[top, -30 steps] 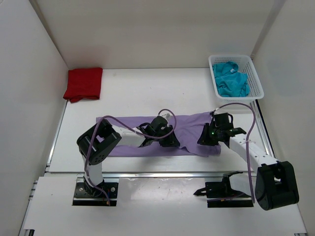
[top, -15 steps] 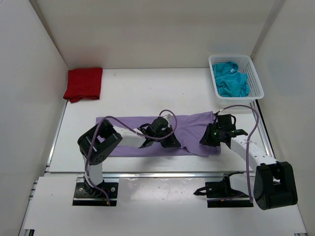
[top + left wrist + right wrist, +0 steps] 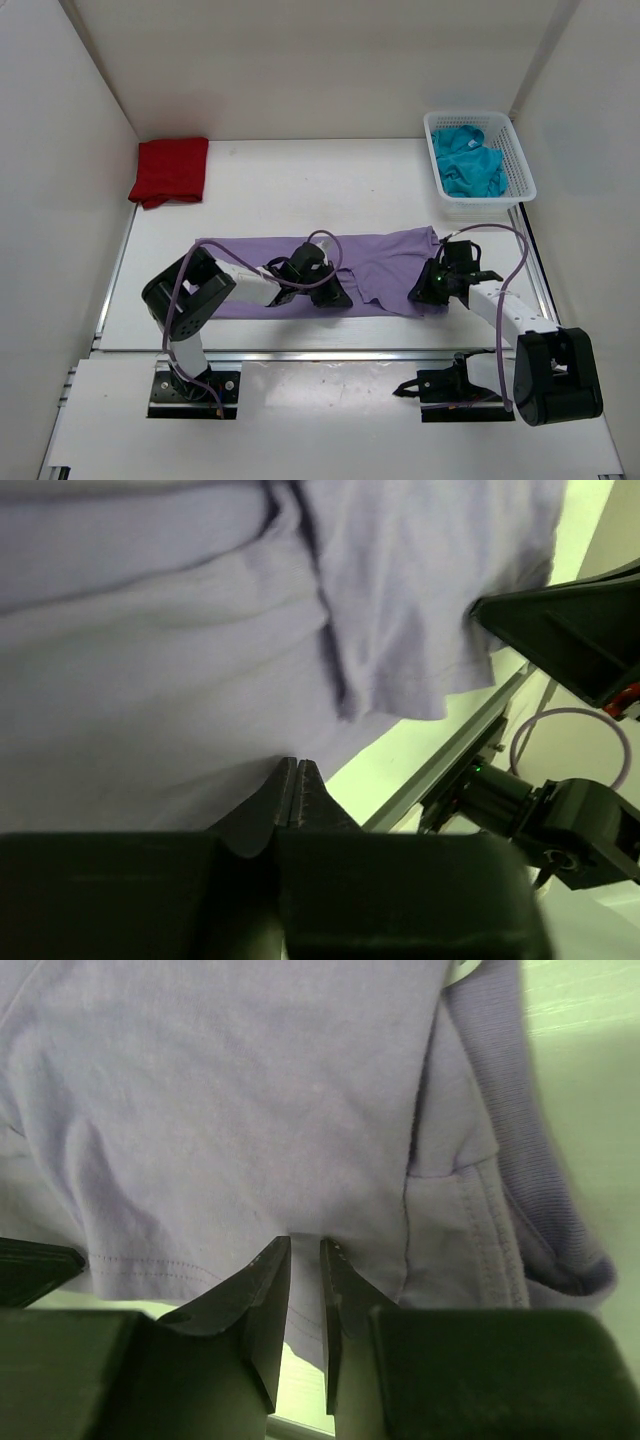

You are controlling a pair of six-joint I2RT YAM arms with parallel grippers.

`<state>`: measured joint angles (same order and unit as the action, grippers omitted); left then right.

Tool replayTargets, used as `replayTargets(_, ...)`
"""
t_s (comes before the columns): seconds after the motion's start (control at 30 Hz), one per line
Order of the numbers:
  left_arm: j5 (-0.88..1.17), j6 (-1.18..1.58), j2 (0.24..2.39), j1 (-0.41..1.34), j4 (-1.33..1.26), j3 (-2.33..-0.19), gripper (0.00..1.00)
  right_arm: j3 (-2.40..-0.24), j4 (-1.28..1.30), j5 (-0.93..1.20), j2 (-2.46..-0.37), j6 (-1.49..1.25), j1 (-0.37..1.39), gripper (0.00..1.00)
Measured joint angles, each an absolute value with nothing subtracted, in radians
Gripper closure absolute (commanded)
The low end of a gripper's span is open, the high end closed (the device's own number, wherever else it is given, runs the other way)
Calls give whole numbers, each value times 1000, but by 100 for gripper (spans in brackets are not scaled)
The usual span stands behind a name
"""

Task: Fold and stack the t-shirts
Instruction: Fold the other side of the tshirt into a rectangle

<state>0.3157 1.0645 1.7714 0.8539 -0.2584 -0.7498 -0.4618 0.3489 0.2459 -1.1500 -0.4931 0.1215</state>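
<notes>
The lavender t-shirt (image 3: pixel 375 262) lies as a long band across the middle of the table. My left gripper (image 3: pixel 335 296) is low at its near edge; in the left wrist view its jaws (image 3: pixel 297 762) are pressed together at the hem of the cloth (image 3: pixel 150 630). At the shirt's right end, my right gripper (image 3: pixel 420 290) pinches a fold of the cloth (image 3: pixel 250 1080) between nearly closed jaws (image 3: pixel 305 1245). The red t-shirt (image 3: pixel 170 170) lies folded at the far left corner. The teal t-shirt (image 3: pixel 470 165) is crumpled inside the basket.
The white mesh basket (image 3: pixel 521 158) stands at the far right corner. White walls enclose the table on three sides. A metal rail (image 3: pixel 330 352) runs along the near edge, just in front of both grippers.
My left gripper has shut at the lavender hem and moved a little left and nearer. The right gripper has drifted slightly nearer, keeping its hold on the cloth.
</notes>
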Motion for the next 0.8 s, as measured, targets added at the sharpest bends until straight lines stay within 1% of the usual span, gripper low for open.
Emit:
replayTargets(0.03, 318, 1066, 1771, 852, -257, -743, 84, -461, 348, 244, -1150, -495, 118, 83)
replayTargets(0.07, 322, 1069, 1771, 852, -256, -741, 74, -460, 345, 245, -1150, -497, 116, 83)
replayTargets(0.1, 326, 1072, 1772, 853, -261, -740, 67, -459, 343, 245, -1150, -498, 116, 83)
replayTargets(0.13, 330, 1082, 1772, 856, -274, -741, 64, -459, 342, 245, -1150, -498, 116, 83)
replayTargets(0.2, 332, 1096, 1773, 863, -295, -743, 64, -459, 340, 245, -1150, -498, 116, 83)
replayTargets(0.33, 331, 1108, 1797, 884, -316, -776, 67, -451, 331, 247, -1142, -499, 117, 83)
replayTargets(0.8, 296, 1144, 1860, 886, -328, -805, 67, -430, 311, 256, -1122, -502, 125, 82)
